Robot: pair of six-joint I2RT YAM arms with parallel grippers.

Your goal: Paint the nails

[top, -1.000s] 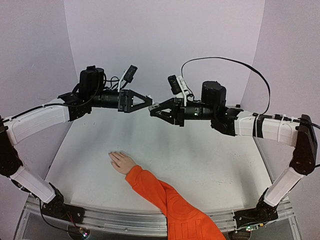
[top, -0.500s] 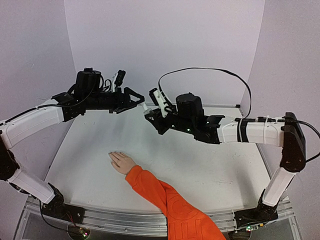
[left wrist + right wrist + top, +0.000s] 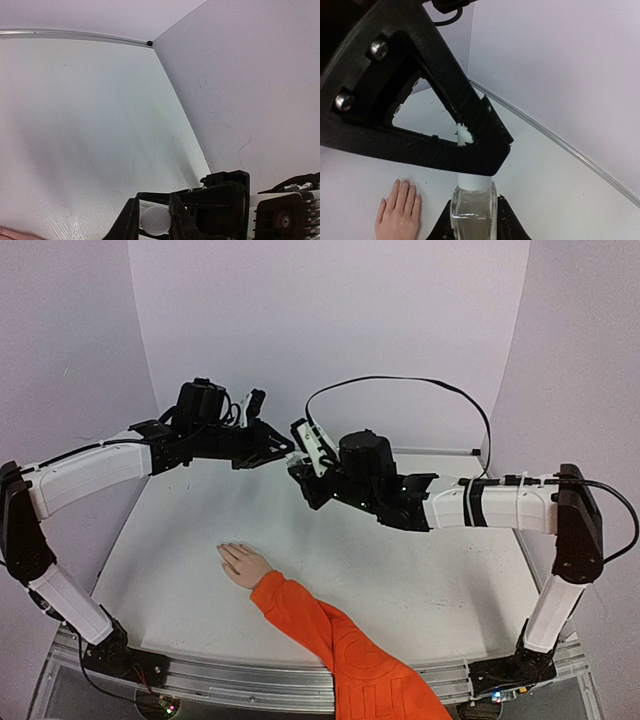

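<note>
Right wrist view: nails point(image 3: 405, 183) are barely resolvable, only pale tips on the fingers of a small flesh-coloured hand point(image 3: 397, 215). The hand lies palm down and flat on the white table point(image 3: 400, 560), left of centre and towards the near edge, with fingers pointing to the far left. An orange sleeve point(image 3: 330, 640) runs from the wrist to the near edge.

Handling judgement: the nails are tiny, hard and smooth, set on soft fingers. They are nothing to grasp, only to be touched lightly with a brush tip. Wet polish would smear, and any push could shift the hand. I cannot tell whether the hand is real or a model. The thing to take hold of is the brush cap, not the hand.

Both arms are raised over the far half of the table, well apart from the hand. The right gripper point(image 3: 299, 476) is pinching a small bottle point(image 3: 473, 205) by its clear body, neck up. The left gripper point(image 3: 284, 451) is pressed onto the white cap point(image 3: 155, 220), fingers on either side.

Step in hand, by my reading: uncapping. No brush is visible yet, and no polish shows on the nails.
</note>
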